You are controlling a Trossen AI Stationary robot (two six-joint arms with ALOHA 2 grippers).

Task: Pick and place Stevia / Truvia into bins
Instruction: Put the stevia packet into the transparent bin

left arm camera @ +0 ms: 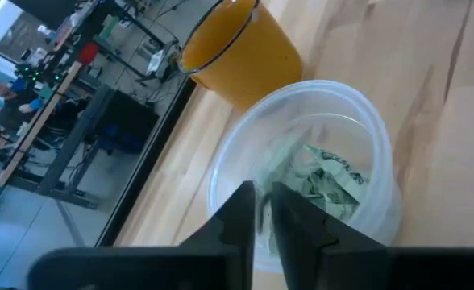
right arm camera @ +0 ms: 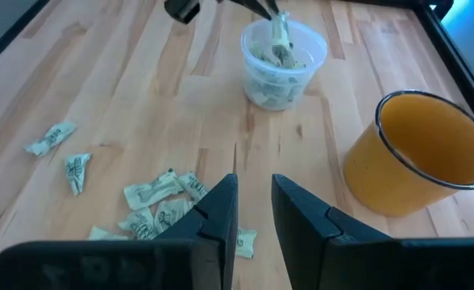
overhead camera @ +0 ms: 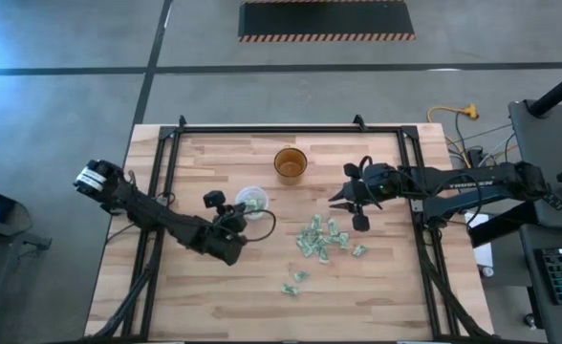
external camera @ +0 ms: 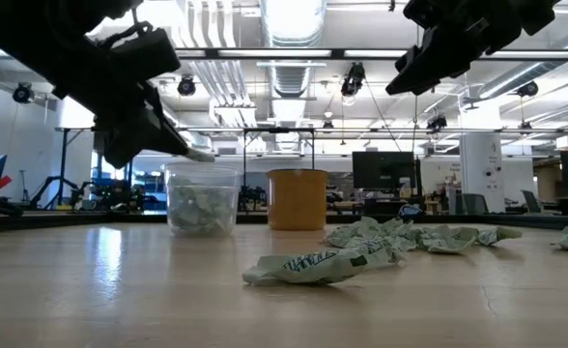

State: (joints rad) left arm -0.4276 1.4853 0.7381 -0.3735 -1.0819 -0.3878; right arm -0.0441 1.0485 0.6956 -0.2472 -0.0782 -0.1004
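Observation:
My left gripper [left arm camera: 263, 201] hovers over the rim of the translucent whitish cup [overhead camera: 250, 201], which stands on the table with several Stevia sachets [left arm camera: 330, 181] inside. A pale green sachet [right arm camera: 279, 34] hangs from its fingertips into the cup's mouth. My right gripper [right arm camera: 255, 193] is open and empty in the air, above and just beyond the loose pile of sachets [overhead camera: 324, 239] lying flat on the wood. The amber cup [overhead camera: 290, 163] stands farther back. My left gripper has the upper end of one sachet [right arm camera: 276, 18] between its two fingertips, which come slanting down from the table's left. The sachet hangs upright below them, its lower end inside the cup [right arm camera: 284, 60]. The gap between the fingers is narrow.
A few more sachets [overhead camera: 293, 283] lie apart from the pile, nearer the table's front edge. A black metal frame [overhead camera: 291, 128] runs along the back and sides of the wooden top. Bare wood lies between the two cups and the pile.

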